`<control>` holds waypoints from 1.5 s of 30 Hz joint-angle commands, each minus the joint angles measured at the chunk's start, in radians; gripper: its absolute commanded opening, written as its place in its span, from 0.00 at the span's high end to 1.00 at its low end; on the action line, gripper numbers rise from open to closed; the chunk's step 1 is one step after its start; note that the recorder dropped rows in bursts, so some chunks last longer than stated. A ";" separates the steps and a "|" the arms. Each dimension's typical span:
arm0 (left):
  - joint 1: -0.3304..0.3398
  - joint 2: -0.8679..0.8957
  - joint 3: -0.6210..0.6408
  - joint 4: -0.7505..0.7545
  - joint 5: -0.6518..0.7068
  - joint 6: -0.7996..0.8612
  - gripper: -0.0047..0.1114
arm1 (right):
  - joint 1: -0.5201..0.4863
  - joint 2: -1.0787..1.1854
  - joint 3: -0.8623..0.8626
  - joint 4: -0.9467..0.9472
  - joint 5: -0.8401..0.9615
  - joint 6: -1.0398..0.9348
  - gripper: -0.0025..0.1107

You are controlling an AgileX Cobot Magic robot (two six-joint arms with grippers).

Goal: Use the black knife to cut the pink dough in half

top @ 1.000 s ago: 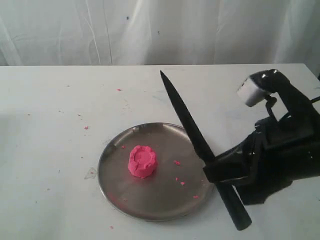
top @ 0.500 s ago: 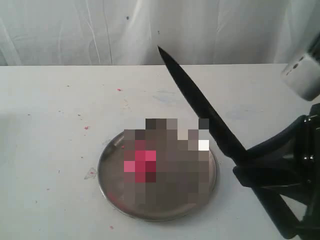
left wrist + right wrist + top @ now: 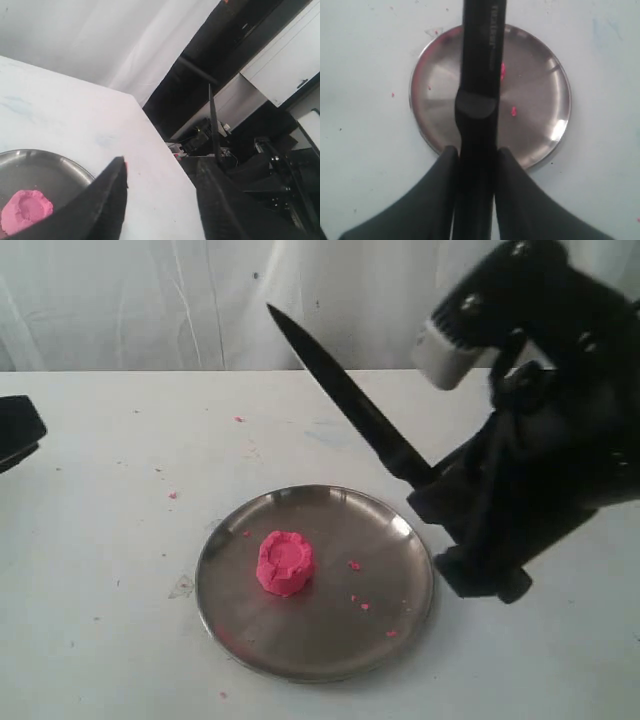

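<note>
The pink dough [image 3: 285, 562] is one round lump with a dented top, lying left of centre on the round steel plate [image 3: 395, 540]. The left wrist view shows the pink dough [image 3: 26, 210] low on that plate [image 3: 55, 167]. My right gripper [image 3: 432, 483] is shut on the handle of the black knife [image 3: 345, 398], which is lifted above the plate's far right with its blade pointing up and to the back left. In the right wrist view the black knife [image 3: 480, 75] runs over the plate and hides the dough; the right gripper [image 3: 475, 155] clamps it. My left gripper [image 3: 162, 167] is open and holds nothing.
Tiny pink crumbs [image 3: 358, 602] lie on the plate, and more crumbs [image 3: 172, 495] are scattered over the white table. A white curtain [image 3: 150, 300] hangs behind the table. The left arm [image 3: 15, 430] shows only at the left edge.
The right arm has risen and swung left with the knife, so the blade tip now stands higher and further left. The left arm has come into view at the left edge.
</note>
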 commanded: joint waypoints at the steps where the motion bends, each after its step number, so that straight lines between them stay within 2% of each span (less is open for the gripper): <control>1: 0.003 0.191 -0.009 -0.120 0.092 0.226 0.54 | 0.029 0.101 -0.009 -0.012 -0.100 0.018 0.98; 6: -0.035 0.395 -0.089 -0.120 0.082 0.336 0.54 | 0.057 0.187 -0.009 -0.008 -0.205 0.018 0.98; 12: -0.148 0.564 -0.238 -0.120 0.062 0.423 0.54 | 0.057 0.280 -0.029 0.039 -0.283 0.046 0.98; 14: -0.219 0.629 -0.284 -0.120 -0.013 0.445 0.51 | 0.057 0.309 -0.045 0.066 -0.299 0.046 0.98; 18: -0.284 0.693 -0.326 -0.120 -0.132 0.479 0.43 | 0.057 0.327 -0.055 0.091 -0.320 0.052 0.98; 25: -0.325 0.770 -0.416 -0.120 -0.124 0.473 0.43 | 0.057 0.334 -0.055 0.123 -0.331 0.054 0.98; 27: -0.325 0.781 -0.427 -0.120 -0.124 0.461 0.46 | 0.057 0.334 -0.055 0.123 -0.331 0.054 0.98; 37: -0.325 0.781 -0.429 -0.120 -0.120 0.447 0.79 | 0.057 0.334 -0.055 0.123 -0.331 0.063 0.98; 38: -0.325 0.781 -0.429 -0.120 -0.118 0.447 0.82 | 0.057 0.334 -0.055 0.123 -0.333 0.065 0.98; 39: -0.325 0.781 -0.429 -0.120 -0.107 0.447 0.90 | 0.057 0.334 -0.055 0.127 -0.333 0.065 0.98; 41: -0.325 0.781 -0.437 -0.120 -0.084 0.447 0.96 | 0.057 0.334 -0.055 0.127 -0.335 0.065 0.98; 45: -0.325 0.781 -0.457 -0.120 -0.074 0.452 0.96 | 0.057 0.334 -0.055 0.129 -0.339 0.065 0.98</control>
